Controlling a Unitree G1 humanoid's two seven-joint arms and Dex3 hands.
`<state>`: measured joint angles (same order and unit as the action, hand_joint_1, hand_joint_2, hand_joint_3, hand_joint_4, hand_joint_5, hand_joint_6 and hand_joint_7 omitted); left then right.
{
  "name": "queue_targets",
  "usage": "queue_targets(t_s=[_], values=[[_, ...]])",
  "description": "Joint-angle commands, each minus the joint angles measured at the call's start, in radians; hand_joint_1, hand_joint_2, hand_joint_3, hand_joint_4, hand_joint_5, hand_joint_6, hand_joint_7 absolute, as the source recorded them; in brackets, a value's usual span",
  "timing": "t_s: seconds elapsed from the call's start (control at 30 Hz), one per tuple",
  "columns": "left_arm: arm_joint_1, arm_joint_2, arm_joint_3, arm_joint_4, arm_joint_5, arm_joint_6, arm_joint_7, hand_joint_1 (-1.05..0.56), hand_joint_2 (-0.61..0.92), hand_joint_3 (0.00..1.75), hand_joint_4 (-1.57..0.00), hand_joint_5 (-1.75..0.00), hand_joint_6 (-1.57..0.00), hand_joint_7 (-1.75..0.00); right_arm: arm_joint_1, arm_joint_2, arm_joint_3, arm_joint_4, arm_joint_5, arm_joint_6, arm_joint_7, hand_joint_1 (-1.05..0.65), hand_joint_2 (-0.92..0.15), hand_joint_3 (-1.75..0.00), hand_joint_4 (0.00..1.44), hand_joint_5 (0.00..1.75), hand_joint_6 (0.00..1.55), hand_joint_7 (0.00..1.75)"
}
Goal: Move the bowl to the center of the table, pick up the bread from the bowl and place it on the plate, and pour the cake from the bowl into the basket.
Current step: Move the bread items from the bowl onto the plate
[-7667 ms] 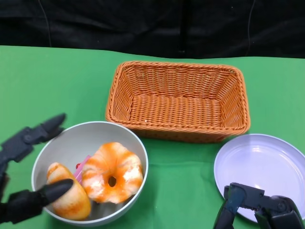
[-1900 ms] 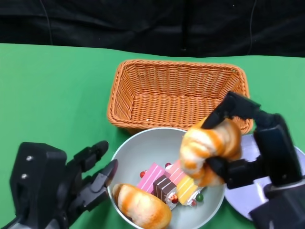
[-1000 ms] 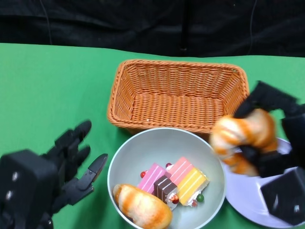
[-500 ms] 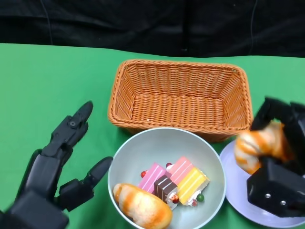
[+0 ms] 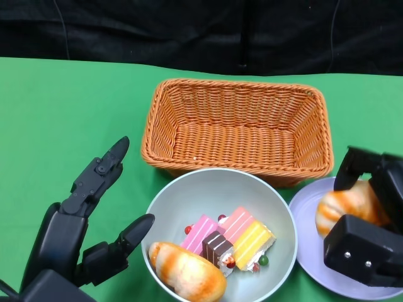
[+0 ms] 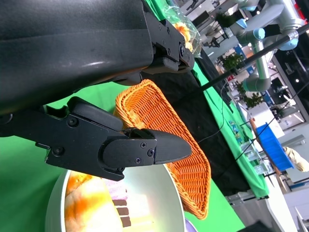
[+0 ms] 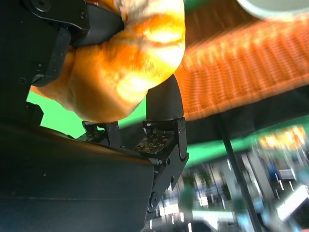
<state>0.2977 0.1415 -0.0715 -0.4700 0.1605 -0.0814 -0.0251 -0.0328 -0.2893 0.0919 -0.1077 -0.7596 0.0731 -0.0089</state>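
Gripping bun over plate, right hand clenched around it; soft, light, squashable. Left hand spread, empty.

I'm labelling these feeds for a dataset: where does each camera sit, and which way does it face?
Head view: above the table, looking down on bowl, basket, plate; both hands show.
Right wrist view: behind the right hand, facing the bread it grips.
Left wrist view: behind the left hand, facing bowl and basket.
All three share the basket.
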Motion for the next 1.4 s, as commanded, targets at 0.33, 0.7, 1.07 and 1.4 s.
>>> queue_targets(t_s=[0.33,0.7,1.07,1.4], values=[[0.016,0.000,0.010,0.000,-0.001,-0.013,-0.009,-0.63,0.92,0.43,-0.07,-0.51,-0.23,-0.02,-0.021,-0.102,0.063,-0.032,-0.027,0.149,0.227,-0.33,-0.92,-0.05,0.50,0.18,0.52,0.00],[0.018,-0.001,0.012,-0.004,-0.002,-0.014,-0.011,-0.62,0.92,0.42,-0.04,-0.56,-0.24,-0.02,-0.017,-0.109,0.111,-0.057,-0.114,0.243,0.241,-0.74,-0.92,-0.17,0.14,0.03,0.01,0.00],[0.009,0.002,0.012,0.000,0.006,-0.008,-0.013,-0.62,0.92,0.43,-0.01,-0.60,-0.23,-0.01,0.052,-0.035,0.091,-0.234,-0.048,0.078,0.002,-0.74,-0.92,-0.29,0.20,0.07,0.02,0.01],[0.007,0.001,0.013,0.001,0.002,-0.007,-0.017,-0.62,0.92,0.43,0.00,-0.63,-0.23,-0.01,0.109,0.023,0.154,-0.460,0.066,0.035,0.157,-0.67,-0.92,-0.20,0.22,0.12,0.05,0.03]])
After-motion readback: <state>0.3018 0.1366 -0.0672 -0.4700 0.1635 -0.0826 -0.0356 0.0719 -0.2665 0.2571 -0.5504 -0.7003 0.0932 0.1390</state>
